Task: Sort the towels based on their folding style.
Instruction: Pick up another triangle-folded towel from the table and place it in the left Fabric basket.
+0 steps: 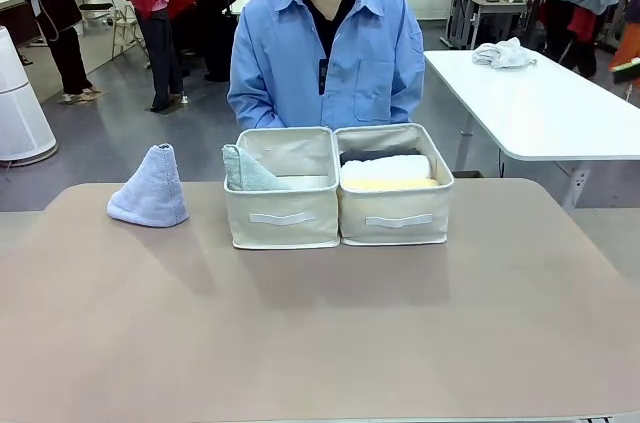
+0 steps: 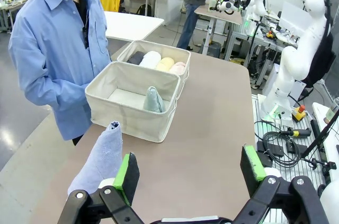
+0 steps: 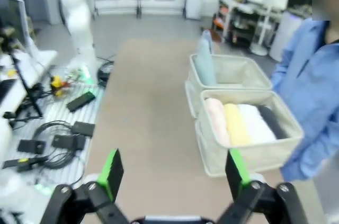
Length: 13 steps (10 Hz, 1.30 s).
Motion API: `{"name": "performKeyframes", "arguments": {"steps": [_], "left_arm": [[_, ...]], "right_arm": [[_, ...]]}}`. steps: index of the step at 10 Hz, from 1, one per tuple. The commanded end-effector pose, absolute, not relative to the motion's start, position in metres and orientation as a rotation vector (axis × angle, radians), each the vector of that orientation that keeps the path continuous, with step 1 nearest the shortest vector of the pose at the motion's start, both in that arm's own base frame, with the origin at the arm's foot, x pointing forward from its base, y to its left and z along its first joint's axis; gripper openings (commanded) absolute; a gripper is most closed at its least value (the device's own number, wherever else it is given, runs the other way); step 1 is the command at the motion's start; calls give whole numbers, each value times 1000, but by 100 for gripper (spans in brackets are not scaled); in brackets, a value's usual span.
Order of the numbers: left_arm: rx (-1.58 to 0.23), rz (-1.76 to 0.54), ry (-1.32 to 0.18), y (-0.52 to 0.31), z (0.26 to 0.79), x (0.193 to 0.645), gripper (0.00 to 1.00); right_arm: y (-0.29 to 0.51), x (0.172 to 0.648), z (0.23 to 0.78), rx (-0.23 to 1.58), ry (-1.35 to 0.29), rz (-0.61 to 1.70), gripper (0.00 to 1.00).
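Observation:
A lavender-blue cone towel (image 1: 150,188) stands upright on the table, left of the two bins. My open left gripper (image 2: 189,170) is high up, well away from this cone towel (image 2: 100,160). The left bin (image 1: 282,215) holds the grey-green cone (image 1: 245,171) (image 2: 154,100). In the right bin (image 1: 393,218) lie the rolled towels: dark grey (image 2: 136,57), white (image 2: 151,59), yellow (image 2: 164,64) and pink (image 2: 178,68). My right gripper (image 3: 174,171) is open and holds nothing, above bare tabletop short of the bin of rolls (image 3: 249,152).
A person in a blue shirt (image 1: 325,43) stands right behind the bins. A white table (image 1: 540,103) at the back right carries a white cloth heap (image 1: 503,53). The near half of the brown table (image 1: 320,333) is bare. Cables and boxes (image 3: 47,139) lie beyond its side edge.

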<state>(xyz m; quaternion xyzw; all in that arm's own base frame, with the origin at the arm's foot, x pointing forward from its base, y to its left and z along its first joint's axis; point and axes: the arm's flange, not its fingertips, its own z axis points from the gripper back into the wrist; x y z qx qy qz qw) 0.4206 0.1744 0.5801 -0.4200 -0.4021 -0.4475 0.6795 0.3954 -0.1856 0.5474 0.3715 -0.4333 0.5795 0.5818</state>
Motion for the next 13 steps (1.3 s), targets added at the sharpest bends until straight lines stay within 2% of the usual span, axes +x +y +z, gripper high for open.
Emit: {"name": "performKeyframes", "arguments": {"steps": [1, 3, 4, 6, 7, 9, 11, 13], "left_arm": [[-948, -1011, -930, 173, 581, 419, 100], [-948, -1011, -930, 173, 581, 419, 100], [-948, -1011, -930, 173, 581, 419, 100], [-943, -1005, -903, 174, 580, 421, 100], [-767, -1062, -936, 162, 612, 425, 100], [-225, -1378, -849, 109, 647, 456, 100], [-106, -1591, -684, 48, 639, 492, 100], [-82, -1762, -493, -6, 613, 522, 100]], "right_arm": [[-228, 398, 549, 867, -1044, 1300, 100], [-244, 390, 539, 851, -1066, 1190, 100], [-233, 385, 536, 883, -1028, 1294, 100], [-233, 385, 536, 883, -1028, 1294, 100], [-233, 385, 536, 883, -1028, 1294, 100], [-233, 385, 536, 883, -1028, 1294, 100], [-233, 385, 536, 883, -1028, 1294, 100], [-233, 385, 536, 883, -1028, 1294, 100]]}}
